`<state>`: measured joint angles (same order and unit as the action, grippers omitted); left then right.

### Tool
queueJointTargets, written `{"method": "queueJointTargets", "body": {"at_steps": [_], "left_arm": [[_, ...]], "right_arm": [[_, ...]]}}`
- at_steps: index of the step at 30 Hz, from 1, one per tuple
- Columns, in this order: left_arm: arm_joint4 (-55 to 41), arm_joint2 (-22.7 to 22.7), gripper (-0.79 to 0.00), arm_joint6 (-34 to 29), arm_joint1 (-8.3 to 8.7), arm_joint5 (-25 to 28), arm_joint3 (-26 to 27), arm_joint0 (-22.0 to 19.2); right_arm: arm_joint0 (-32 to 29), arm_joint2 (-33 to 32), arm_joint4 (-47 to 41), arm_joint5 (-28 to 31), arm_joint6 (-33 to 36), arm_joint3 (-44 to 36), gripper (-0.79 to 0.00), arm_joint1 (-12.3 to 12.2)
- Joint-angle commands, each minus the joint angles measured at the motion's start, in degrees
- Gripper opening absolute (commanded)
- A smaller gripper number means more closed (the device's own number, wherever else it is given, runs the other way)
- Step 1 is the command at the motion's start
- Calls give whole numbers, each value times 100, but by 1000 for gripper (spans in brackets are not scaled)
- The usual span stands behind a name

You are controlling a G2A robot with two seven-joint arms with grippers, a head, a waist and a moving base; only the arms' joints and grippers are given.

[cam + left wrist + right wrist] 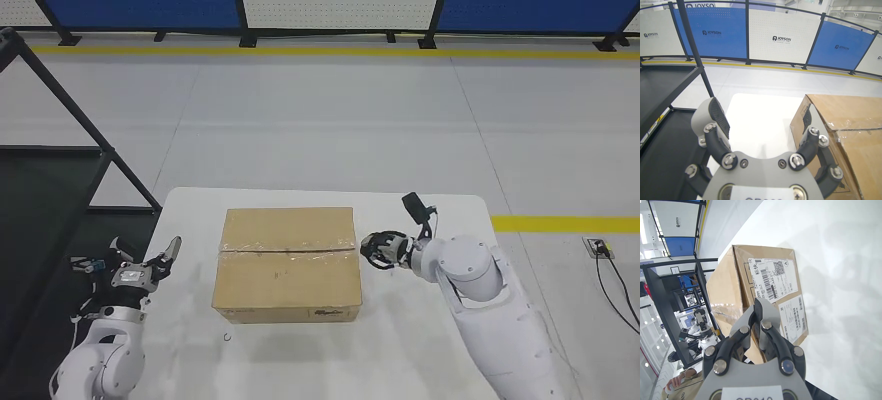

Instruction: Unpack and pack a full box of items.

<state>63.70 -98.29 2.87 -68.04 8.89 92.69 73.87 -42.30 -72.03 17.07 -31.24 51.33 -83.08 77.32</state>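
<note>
Left gripper [761, 108], grey metal with ribbed black pads [718, 115], fingers wide apart, just beside the left side of one brown rectangular cardboard box [288, 262]. Right gripper [757, 306], fingers pressed together, close to the box's right side, which bears two white paper labels [772, 279]. The box sits closed on the white rounded tabletop [400, 325], wrinkled clear tape [290, 249] across its flaps.
</note>
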Motion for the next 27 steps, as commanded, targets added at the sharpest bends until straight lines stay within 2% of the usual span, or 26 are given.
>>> {"method": "queueJointTargets", "body": {"at_steps": [1,14,16,19,23,27], "left_arm": [[-1,6,0,-4,-1,-10,10,2],[23,18,0,5,2,-39,53,36],[23,17,0,7,3,-38,56,41],[13,12,0,7,3,-48,51,53],[-79,-20,0,-32,0,-111,22,57],[-148,-71,0,-50,3,-117,-9,77]], "right_arm": [[28,37,-29,30,42,62,-785,-3],[348,252,-185,178,91,707,-785,-9],[303,129,-282,197,-297,560,-785,-8],[46,-65,-671,536,-597,26,-785,-11],[-111,93,-638,673,-410,-415,-785,-30],[187,523,-476,432,-215,-121,-785,13]]}}
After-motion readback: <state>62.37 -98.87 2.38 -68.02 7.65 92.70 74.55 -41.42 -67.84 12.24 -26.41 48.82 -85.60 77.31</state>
